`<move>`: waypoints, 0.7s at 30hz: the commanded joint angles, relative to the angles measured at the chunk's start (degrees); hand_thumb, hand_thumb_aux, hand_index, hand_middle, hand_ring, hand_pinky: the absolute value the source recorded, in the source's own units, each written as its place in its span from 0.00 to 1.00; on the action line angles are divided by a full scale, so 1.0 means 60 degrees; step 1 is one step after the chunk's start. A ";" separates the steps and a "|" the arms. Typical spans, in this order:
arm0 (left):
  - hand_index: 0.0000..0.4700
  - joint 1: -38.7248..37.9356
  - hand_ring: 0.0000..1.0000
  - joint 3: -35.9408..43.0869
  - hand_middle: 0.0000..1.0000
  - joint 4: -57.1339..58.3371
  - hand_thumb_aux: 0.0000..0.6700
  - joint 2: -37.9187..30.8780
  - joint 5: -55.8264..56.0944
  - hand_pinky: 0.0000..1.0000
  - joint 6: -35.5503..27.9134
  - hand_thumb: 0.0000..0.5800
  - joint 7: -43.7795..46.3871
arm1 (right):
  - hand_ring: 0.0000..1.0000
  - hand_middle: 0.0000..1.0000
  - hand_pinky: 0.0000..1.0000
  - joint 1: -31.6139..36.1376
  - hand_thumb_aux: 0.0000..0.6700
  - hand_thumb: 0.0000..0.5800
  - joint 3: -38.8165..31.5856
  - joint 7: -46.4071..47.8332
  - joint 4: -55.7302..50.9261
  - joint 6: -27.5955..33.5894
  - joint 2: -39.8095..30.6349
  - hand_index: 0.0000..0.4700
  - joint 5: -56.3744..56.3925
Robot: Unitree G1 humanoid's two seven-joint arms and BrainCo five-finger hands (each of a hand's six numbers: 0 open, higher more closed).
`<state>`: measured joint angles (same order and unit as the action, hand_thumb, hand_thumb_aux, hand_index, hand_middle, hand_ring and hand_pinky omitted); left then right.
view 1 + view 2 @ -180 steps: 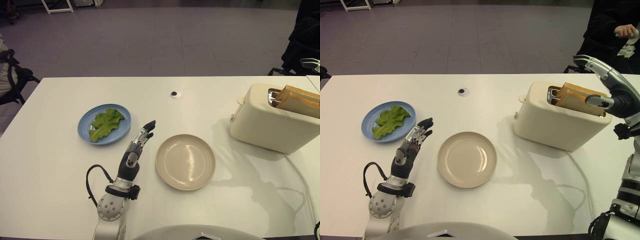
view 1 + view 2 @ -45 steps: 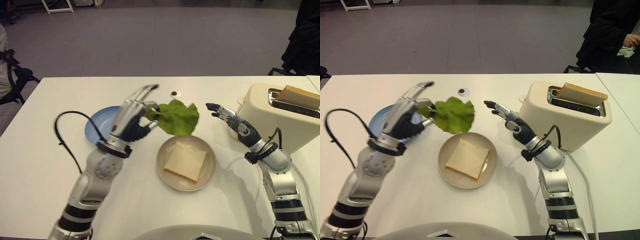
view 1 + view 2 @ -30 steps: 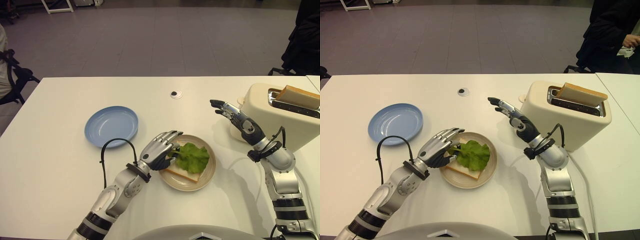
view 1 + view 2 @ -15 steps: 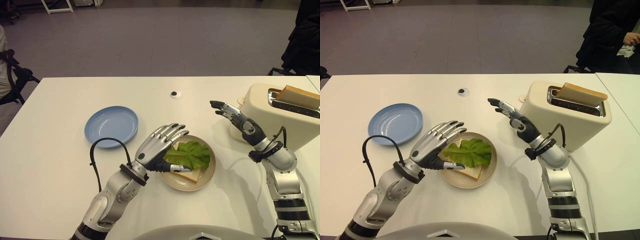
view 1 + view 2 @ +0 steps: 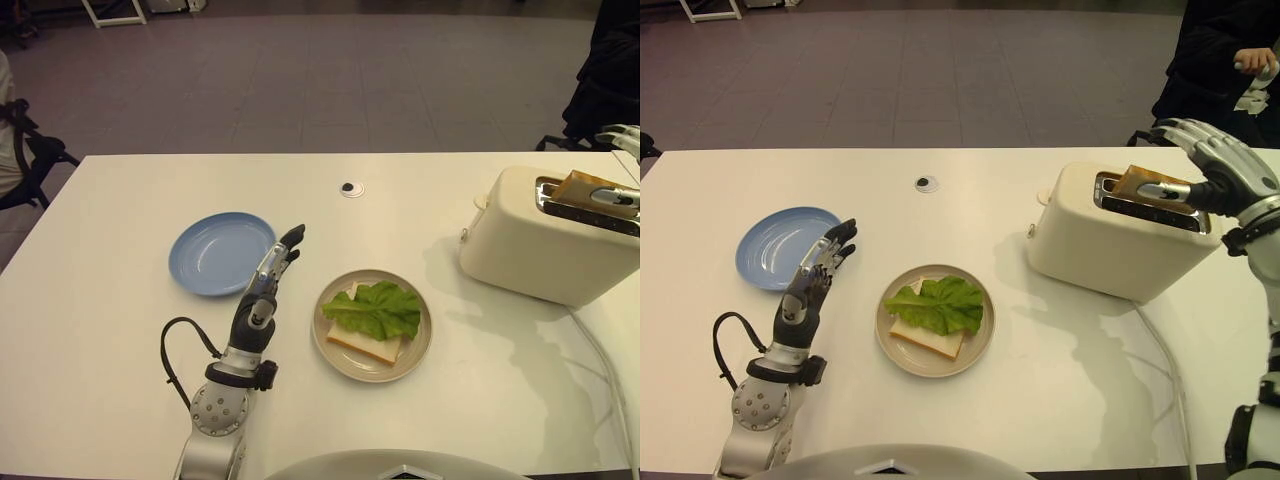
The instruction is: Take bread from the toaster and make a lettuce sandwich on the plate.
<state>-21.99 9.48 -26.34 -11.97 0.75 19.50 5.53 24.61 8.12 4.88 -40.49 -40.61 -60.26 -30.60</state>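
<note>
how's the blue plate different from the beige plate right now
Colour: the blue plate is pale blue, the beige plate cream. Load: the blue plate is bare; the beige plate carries a bread slice topped with lettuce. Place: the blue plate lies left of the left hand, the beige plate right of it. Both are round, shallow and flat on the table.

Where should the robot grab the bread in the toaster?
Probably best to grab the bread by its top edge, the part poking out of the toaster slot. Come from above and pinch its two flat sides, then lift straight up, since the rest sits hidden inside the slot.
</note>
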 commanded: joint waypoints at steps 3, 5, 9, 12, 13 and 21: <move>0.00 -0.0079 0.00 0.0163 0.00 0.0113 0.00 0.0112 -0.0024 0.00 0.0052 0.00 0.0301 | 0.00 0.00 0.00 0.1303 0.58 0.82 -0.1197 -0.0786 -0.2291 -0.0390 0.0051 0.58 -0.0573; 0.00 -0.0080 0.00 0.0232 0.00 0.0102 0.00 0.0147 -0.0049 0.00 0.0045 0.00 0.0397 | 0.00 0.00 0.00 0.1507 0.65 0.88 -0.1505 -0.0867 -0.2732 -0.0540 0.0153 0.65 -0.0552; 0.00 -0.0143 0.00 0.0281 0.00 0.0179 0.00 0.0203 -0.0117 0.00 0.0104 0.00 0.0496 | 0.00 0.00 0.00 0.1703 1.00 1.00 -0.1823 -0.0753 -0.3090 -0.0919 0.0310 1.00 -0.0215; 0.00 -0.0207 0.00 0.0253 0.00 0.0198 0.00 0.0239 -0.0176 0.00 0.0130 0.00 0.0503 | 0.00 0.00 0.00 0.1774 1.00 1.00 -0.1881 -0.0494 -0.3145 -0.1170 0.0442 1.00 0.0205; 0.00 -0.0207 0.00 0.0250 0.00 0.0216 0.00 0.0246 -0.0196 0.00 0.0130 0.00 0.0508 | 0.00 0.00 0.00 0.1765 1.00 1.00 -0.1882 -0.0406 -0.3123 -0.1234 0.0471 1.00 0.0340; 0.00 -0.0220 0.00 0.0175 0.00 0.0268 0.00 0.0281 -0.0221 0.00 0.0137 0.00 0.0558 | 0.00 0.00 0.00 0.1992 1.00 1.00 -0.0910 0.2265 -0.2627 -0.1094 0.0642 1.00 0.3423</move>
<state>-22.89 10.63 -25.24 -10.17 -0.04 20.38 8.53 34.88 0.32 12.81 -58.45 -47.61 -57.14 -16.70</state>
